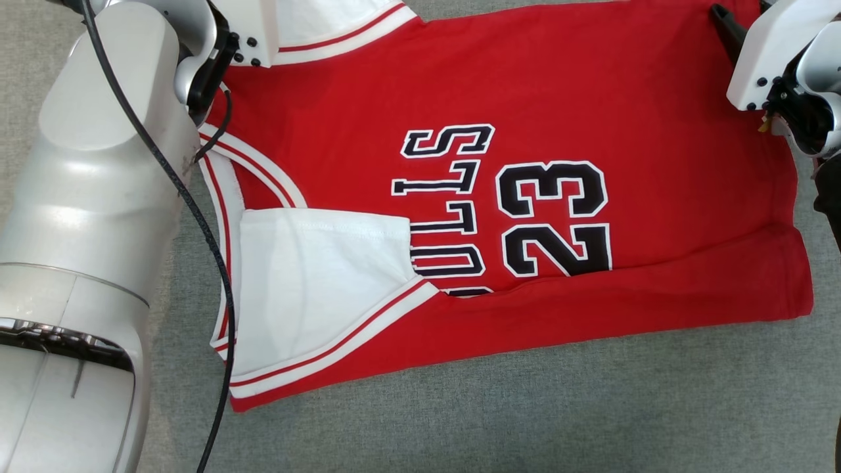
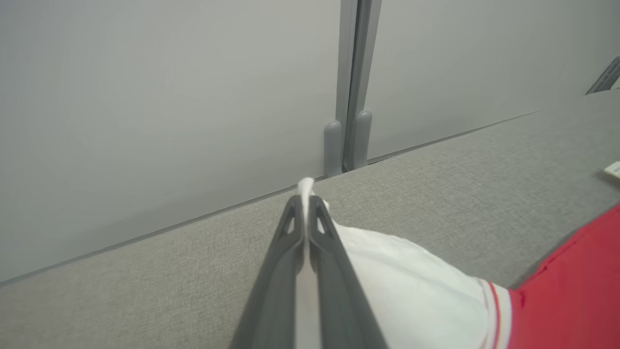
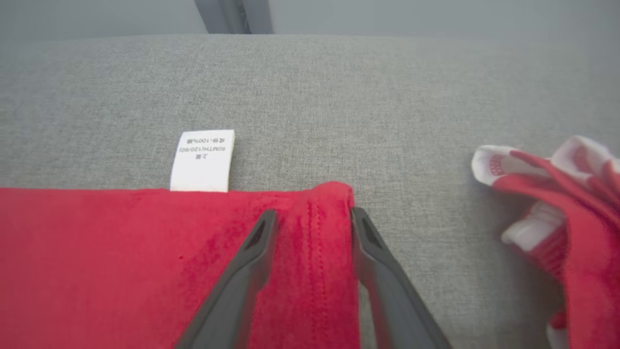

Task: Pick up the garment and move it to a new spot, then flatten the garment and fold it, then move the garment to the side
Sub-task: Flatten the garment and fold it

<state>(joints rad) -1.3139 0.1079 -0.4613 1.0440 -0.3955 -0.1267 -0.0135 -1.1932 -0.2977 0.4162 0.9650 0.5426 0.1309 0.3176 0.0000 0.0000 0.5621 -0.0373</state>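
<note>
The garment (image 1: 525, 98) is a red jersey with "23" and black lettering, lying flat on the grey table with its near edge folded over and a white sleeve (image 1: 309, 282) on top. In the left wrist view my left gripper (image 2: 305, 203) is shut on the far white sleeve (image 2: 411, 286), and a tip of white cloth sticks out past the fingertips. My right gripper (image 3: 312, 218) is open, with one finger over the red cloth and the other just off the hem corner (image 3: 329, 194). In the head view the right gripper (image 1: 742, 10) is at the jersey's far right corner.
A white care label (image 3: 203, 160) pokes out from the jersey's far edge. A crumpled red and white item (image 3: 557, 203), maybe a glove, lies right of the hem corner. A grey wall panel (image 2: 169, 121) bounds the table's far side. My left arm (image 1: 98, 197) fills the head view's left.
</note>
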